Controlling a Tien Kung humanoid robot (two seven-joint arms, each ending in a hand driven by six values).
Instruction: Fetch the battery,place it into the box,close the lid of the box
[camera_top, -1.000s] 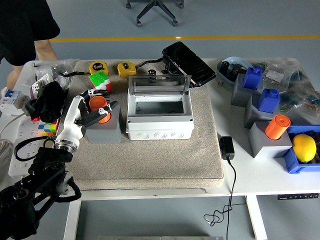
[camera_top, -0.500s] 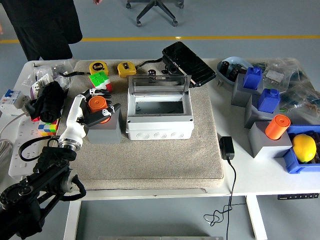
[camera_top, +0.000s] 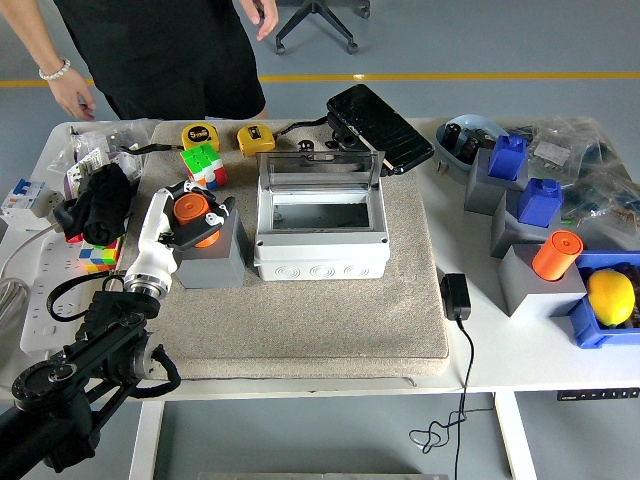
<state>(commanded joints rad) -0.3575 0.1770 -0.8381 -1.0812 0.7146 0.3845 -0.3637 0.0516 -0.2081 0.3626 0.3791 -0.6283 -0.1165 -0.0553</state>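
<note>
Left robot hand (camera_top: 188, 215) reached forward, fingers curled closed in grasp.

The left robot hand (camera_top: 185, 218) has a white shell with black fingers, and it joins a silver metal wrist ring. Behind it the arm (camera_top: 75, 375) is black, with round joints and a black cable looping beside. The person (camera_top: 150, 50) wears a black shirt and a white bead bracelet (camera_top: 54, 71).

Layout of the worktop (camera_top: 300, 378). A mat (camera_top: 330, 320) covers its middle. On the mat stands the box (camera_top: 320, 232), lid (camera_top: 318, 168) raised behind it. Left of the box, a block (camera_top: 212, 257) carries the battery (camera_top: 195, 212), with the left robot hand (camera_top: 185, 215) around it. Behind the block lie a puzzle cube (camera_top: 202, 163) and two tape measures (camera_top: 198, 135) (camera_top: 253, 137). Right of the mat lies a power adapter (camera_top: 455, 296); farther right, a second block (camera_top: 540, 285) bears another battery (camera_top: 555, 255), with a bin (camera_top: 608, 325) holding a lemon (camera_top: 610, 296) beside it. A person (camera_top: 160, 50) stands behind the worktop.
</note>
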